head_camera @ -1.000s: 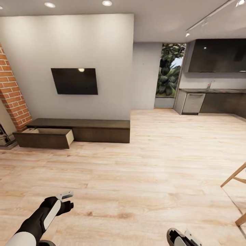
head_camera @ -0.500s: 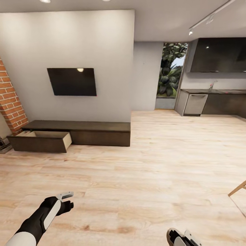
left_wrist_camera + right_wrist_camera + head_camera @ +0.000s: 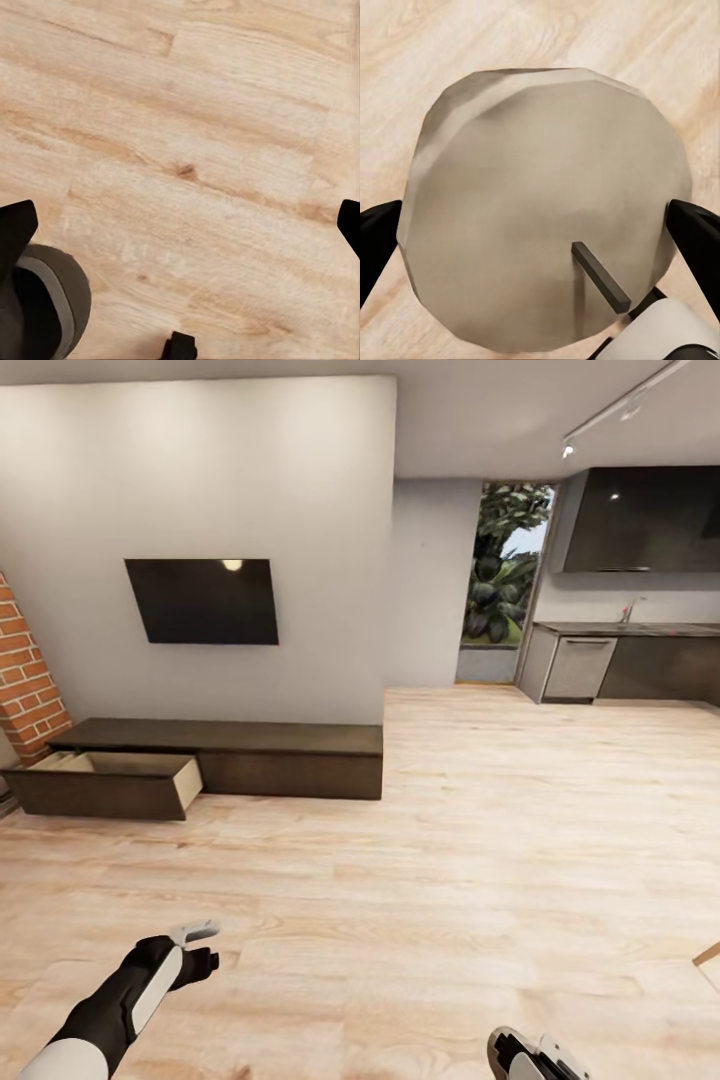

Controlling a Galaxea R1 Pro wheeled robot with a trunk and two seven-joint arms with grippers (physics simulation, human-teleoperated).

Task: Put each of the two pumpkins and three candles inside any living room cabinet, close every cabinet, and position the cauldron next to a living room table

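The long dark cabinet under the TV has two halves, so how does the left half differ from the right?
The left drawer is pulled out, showing a pale beige inside; the right drawer sits flush and shut. The left one juts over the floor; the right stays under the cabinet top. Both have dark brown wooden fronts.

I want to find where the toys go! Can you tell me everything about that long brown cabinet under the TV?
The cabinet is a long, low unit of dark brown wood, sitting on the pale wooden floor against the grey wall, below the black TV. Its flat top looks bare. Its left drawer is pulled out, showing pale beige inner walls; what lies inside is hidden from here. The rest of the front looks shut. A red brick column stands at its left end.
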